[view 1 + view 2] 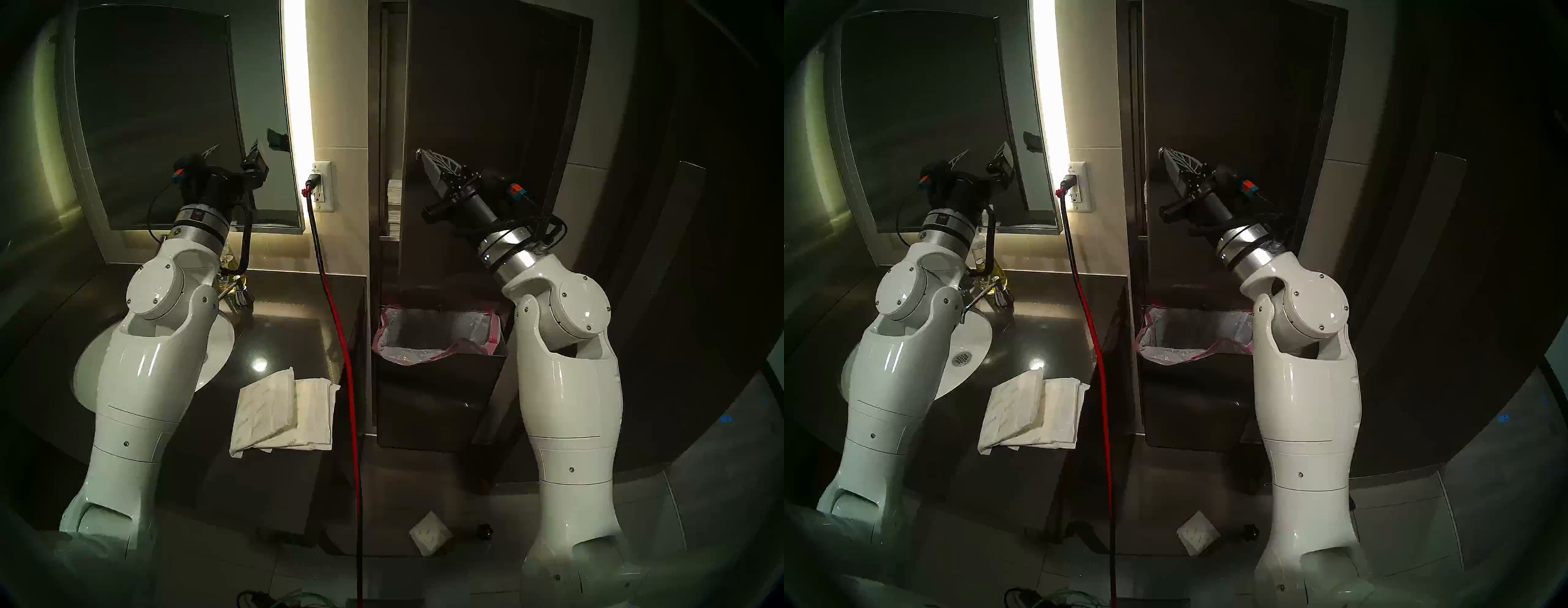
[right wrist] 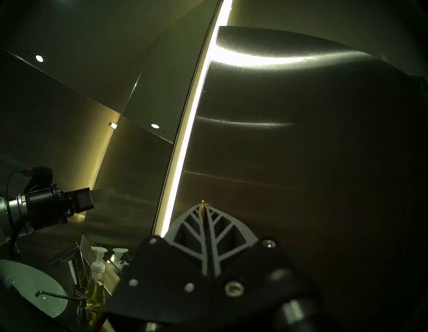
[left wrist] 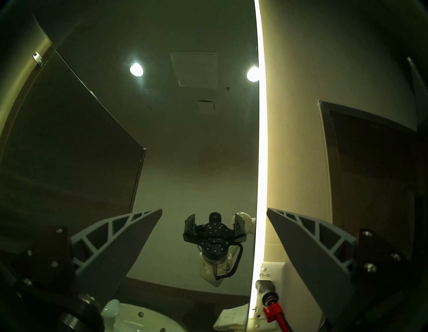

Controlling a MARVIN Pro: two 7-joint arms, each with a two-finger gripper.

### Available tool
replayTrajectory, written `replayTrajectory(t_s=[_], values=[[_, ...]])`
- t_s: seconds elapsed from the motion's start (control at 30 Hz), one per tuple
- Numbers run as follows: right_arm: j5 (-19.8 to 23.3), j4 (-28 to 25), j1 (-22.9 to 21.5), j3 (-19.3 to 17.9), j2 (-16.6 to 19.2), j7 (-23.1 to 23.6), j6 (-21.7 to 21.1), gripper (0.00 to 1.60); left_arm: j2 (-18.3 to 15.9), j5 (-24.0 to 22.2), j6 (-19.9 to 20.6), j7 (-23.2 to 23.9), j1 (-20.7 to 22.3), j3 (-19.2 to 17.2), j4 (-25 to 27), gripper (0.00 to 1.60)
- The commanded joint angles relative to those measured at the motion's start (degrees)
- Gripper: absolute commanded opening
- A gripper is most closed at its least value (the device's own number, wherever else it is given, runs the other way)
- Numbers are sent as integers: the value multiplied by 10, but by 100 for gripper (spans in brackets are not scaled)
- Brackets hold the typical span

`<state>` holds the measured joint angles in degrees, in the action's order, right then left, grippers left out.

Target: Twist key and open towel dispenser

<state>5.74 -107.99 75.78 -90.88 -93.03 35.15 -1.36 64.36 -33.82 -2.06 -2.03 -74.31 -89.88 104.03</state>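
While the key [image 2: 202, 207] is pinched by its amber head between the closed fingers of the right hand [image 2: 203, 209], its tip is kept at the towel dispenser [image 2: 301, 150] door, seemingly for twisting. Meanwhile, the left hand [image 3: 214, 234] is held spread and empty before the mirror [image 1: 161, 127], clear of that work.

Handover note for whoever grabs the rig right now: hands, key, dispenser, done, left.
Right hand: shut on the key, whose amber sliver shows at the fingertips, at the free edge of the towel dispenser door.
Left hand: open, empty, raised facing the mirror.
Lock: hidden behind the fingers.
Done, apparently: the door stands ajar, and the towel stack inside shows in the gap.
Left, probably: swing the door wider, then let go of the key.
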Motion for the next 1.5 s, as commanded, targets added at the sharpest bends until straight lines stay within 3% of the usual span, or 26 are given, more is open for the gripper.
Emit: replayTrajectory(t_s=[0.0, 0.47, 0.7, 0.8, 1.47], values=[[-1, 1, -6, -32, -2, -24, 2, 0, -8, -36, 13, 35, 7, -4, 30, 160], [-7, 1, -6, -37, -11, -16, 1, 0, -6, -55, 18, 97, 70, 32, -8, 160], [-11, 1, -6, -40, -15, -12, 1, 0, 10, -48, 10, 102, 105, 62, -43, 160], [-12, 1, -7, -41, -17, -11, 1, 0, 24, -43, 6, 83, 114, 66, -53, 160], [-22, 1, -8, -49, -29, -2, 0, 0, 23, -39, -4, 83, 116, 67, -57, 160]])
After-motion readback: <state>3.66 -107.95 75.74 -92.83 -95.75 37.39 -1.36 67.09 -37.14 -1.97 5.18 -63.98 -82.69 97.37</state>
